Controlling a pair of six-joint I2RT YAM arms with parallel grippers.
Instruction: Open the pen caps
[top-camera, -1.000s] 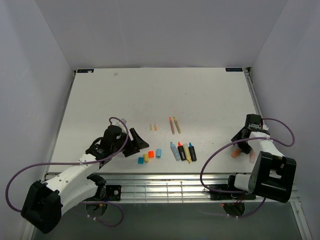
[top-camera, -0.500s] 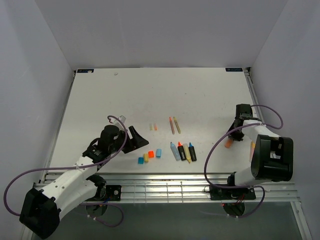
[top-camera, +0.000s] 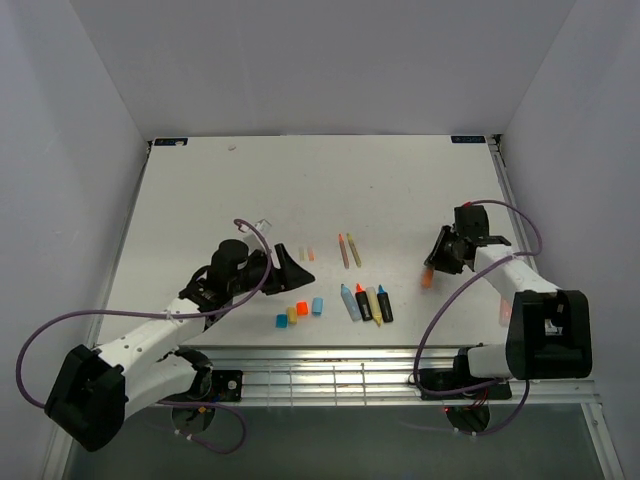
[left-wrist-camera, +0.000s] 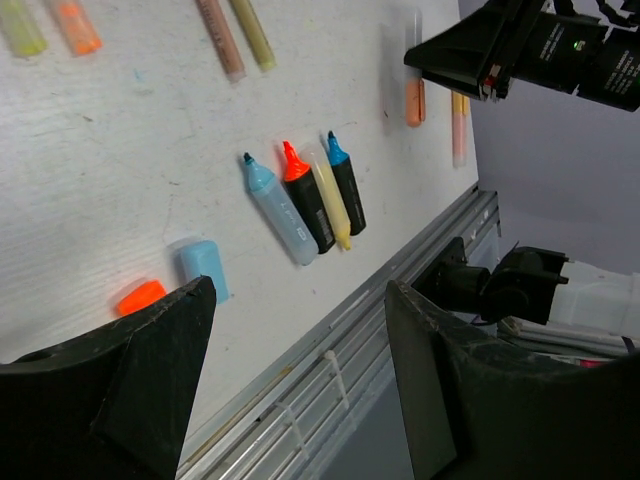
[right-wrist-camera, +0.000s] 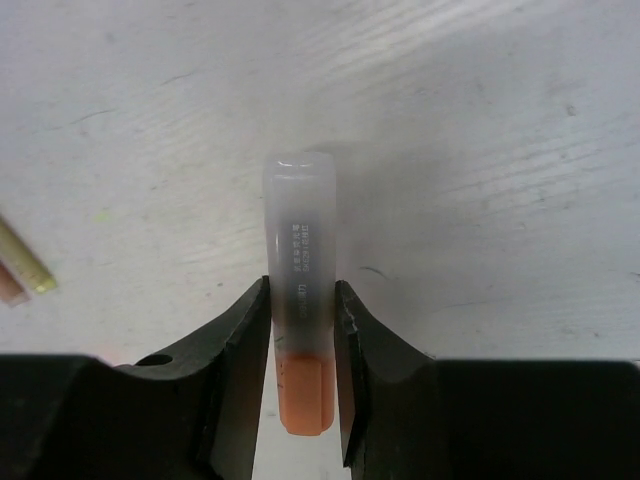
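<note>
Over the last second the right gripper (right-wrist-camera: 300, 295) had swung up and left, from near the table's right edge in the overhead view to the middle right of the table (top-camera: 330, 180). It carried the orange pen (top-camera: 428, 279) with it. The left gripper (left-wrist-camera: 300, 290) had meanwhile slid rightward toward the centre. The right jaws were nearly closed, pinching the pen across its translucent middle, with the orange end nearest the wrist and the pale end pointing away. Which end was the cap could not be told, but the pen looked to be still in one piece. The left jaws stood wide apart with nothing between them. The two arms converging suggested a two-handed pull was being set up, with the free gripper due to take the pen's far end.

The loose pen caps (top-camera: 302, 309) lay in a short row at the lower middle, just below the left gripper, and two tiny pale caps (top-camera: 303, 254) sat a little above them. Four marker barrels (top-camera: 363, 303) and two thin pens (top-camera: 344, 250) lay between the grippers, so a low meeting path would have risked sweeping them. The barrels also sat near the railed front edge (top-camera: 350, 365). The upper half of the table offered bare room, and the right wall stood well apart from the pen.
</note>
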